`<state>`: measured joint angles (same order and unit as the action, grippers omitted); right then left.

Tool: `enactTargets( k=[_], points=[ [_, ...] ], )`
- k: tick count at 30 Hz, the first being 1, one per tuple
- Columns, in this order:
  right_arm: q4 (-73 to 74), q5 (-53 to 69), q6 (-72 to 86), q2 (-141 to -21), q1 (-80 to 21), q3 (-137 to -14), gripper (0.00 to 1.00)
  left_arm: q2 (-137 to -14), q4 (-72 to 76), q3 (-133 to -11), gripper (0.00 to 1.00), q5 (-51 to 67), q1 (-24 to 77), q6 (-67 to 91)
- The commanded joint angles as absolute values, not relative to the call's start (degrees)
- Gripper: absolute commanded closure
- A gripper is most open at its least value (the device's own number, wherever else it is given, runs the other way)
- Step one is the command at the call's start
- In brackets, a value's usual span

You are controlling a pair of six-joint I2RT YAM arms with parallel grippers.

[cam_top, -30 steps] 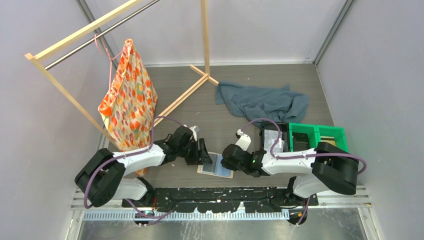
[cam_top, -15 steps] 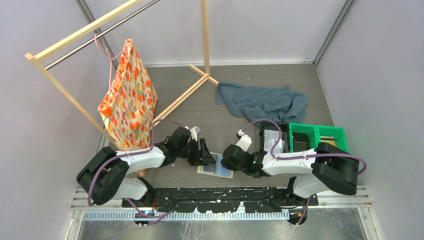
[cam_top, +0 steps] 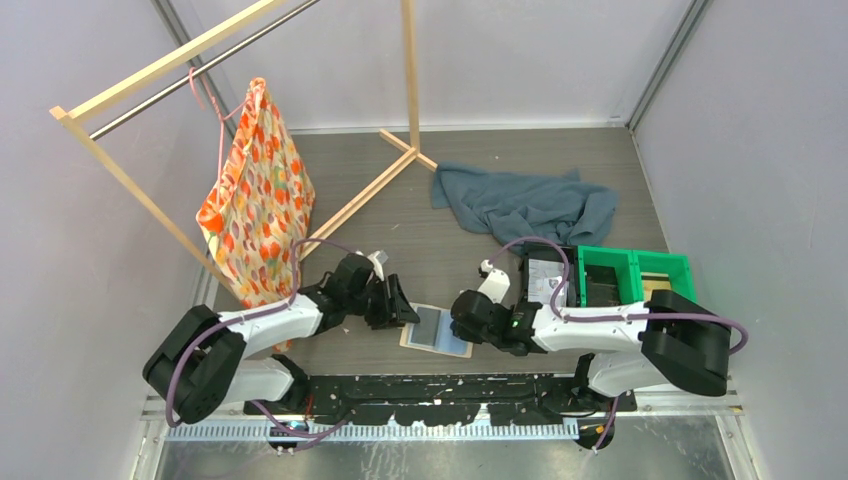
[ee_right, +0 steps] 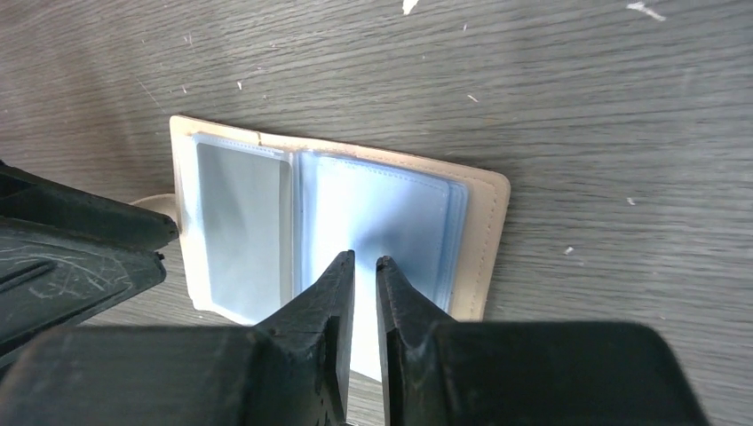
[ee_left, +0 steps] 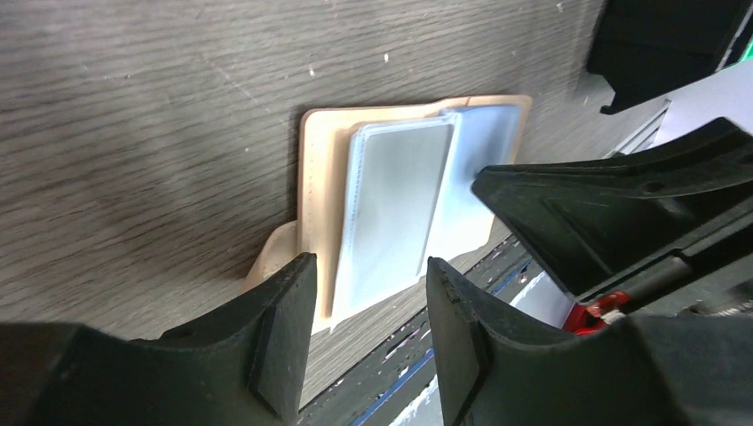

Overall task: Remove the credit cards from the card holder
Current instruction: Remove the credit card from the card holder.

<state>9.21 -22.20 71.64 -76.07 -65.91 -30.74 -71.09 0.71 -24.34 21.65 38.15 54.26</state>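
Observation:
The tan card holder (cam_top: pixel 412 341) lies open on the table between my two grippers, pale blue-grey pockets up. It also shows in the left wrist view (ee_left: pixel 316 177) and the right wrist view (ee_right: pixel 486 232). One dark grey credit card (ee_right: pixel 241 213) sits in the left pocket and also shows in the top view (cam_top: pixel 432 325). Other cards are hidden. My left gripper (cam_top: pixel 403 305) (ee_left: pixel 368 266) is open and empty at the holder's left edge, near its side tab (ee_left: pixel 271 257). My right gripper (cam_top: pixel 463 318) (ee_right: pixel 365 259) is nearly closed, tips over the right pocket with nothing between them.
A black tray (cam_top: pixel 548 275) with papers and a green bin (cam_top: pixel 635 272) stand right of the holder. A grey-blue cloth (cam_top: pixel 525 205) lies behind. A wooden rack (cam_top: pixel 370 190) with an orange patterned bag (cam_top: pixel 258 195) stands at the back left. The table's front rail (cam_top: pixel 440 385) is close.
My left gripper has drawn back a little to the left, off the holder. The holder and my right gripper have shifted slightly right, and the holder lies flatter.

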Motion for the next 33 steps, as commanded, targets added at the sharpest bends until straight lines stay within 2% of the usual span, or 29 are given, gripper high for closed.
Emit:
enactTargets(
  k=[1, 15, 22, 33],
  points=[
    [13.4, -24.4, 69.1, -73.5, -66.1, -33.8, 0.8, -72.4, 4.8, -23.0, 0.51, 23.6, 38.0, 54.8],
    [6.8, -21.8, 68.6, -77.2, -66.1, -37.5, 0.78, -66.3, 3.1, -24.4, 0.51, 23.9, 38.0, 53.5],
    [2.1, -20.2, 70.1, -82.4, -65.9, -37.7, 0.78, -68.4, 8.9, -22.5, 0.54, 26.7, 38.0, 55.4],
    [-1.0, -19.7, 73.4, -81.5, -64.8, -30.5, 0.78, -76.8, 16.1, -21.6, 0.52, 28.7, 38.0, 56.7]
  ],
)
